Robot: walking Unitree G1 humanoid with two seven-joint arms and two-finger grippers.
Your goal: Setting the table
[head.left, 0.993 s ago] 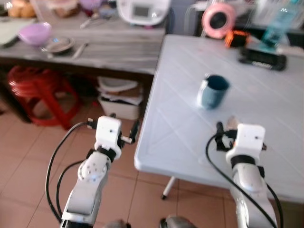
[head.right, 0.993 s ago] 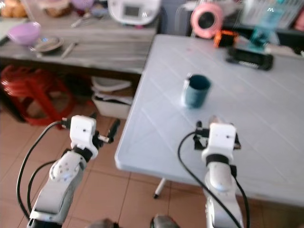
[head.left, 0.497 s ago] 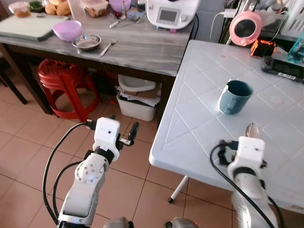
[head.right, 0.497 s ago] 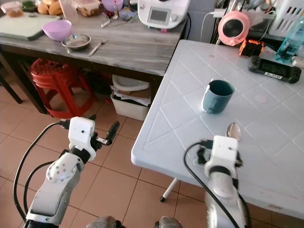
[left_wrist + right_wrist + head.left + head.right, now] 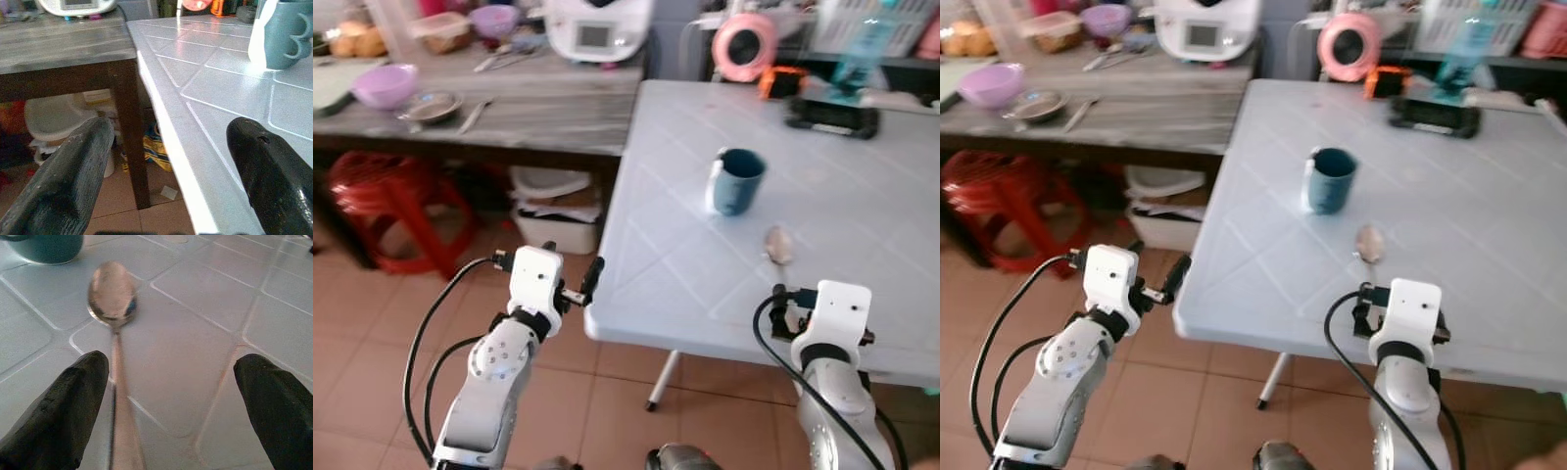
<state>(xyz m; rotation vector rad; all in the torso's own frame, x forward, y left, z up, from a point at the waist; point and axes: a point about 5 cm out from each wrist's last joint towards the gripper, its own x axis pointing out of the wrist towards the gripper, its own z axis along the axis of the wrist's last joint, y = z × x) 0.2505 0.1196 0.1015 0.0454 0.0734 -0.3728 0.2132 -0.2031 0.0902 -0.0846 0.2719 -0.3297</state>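
Note:
A metal spoon (image 5: 777,243) lies flat on the white table (image 5: 862,196), its bowl pointing toward a teal mug (image 5: 736,181) that stands upright farther in. My right gripper (image 5: 171,391) is open at the table's near edge. The spoon's handle (image 5: 120,431) runs between its spread fingers, close to one finger (image 5: 58,406). My left gripper (image 5: 168,147) is open and holds nothing. It hovers beside the table's near left corner, with the mug (image 5: 281,34) farther along the tabletop.
A grey wooden counter (image 5: 538,103) to the left carries a purple bowl (image 5: 384,84), a metal bowl (image 5: 431,106) and a white appliance (image 5: 597,24). A red stool (image 5: 386,211) and a white bin (image 5: 553,196) sit under it. A black device (image 5: 830,116) lies at the table's far side.
The camera has swung, so the whole picture has shifted. The mug and the spoon keep the same places on the table. My left arm holds much the same pose, but my right gripper has moved lower and sideways.

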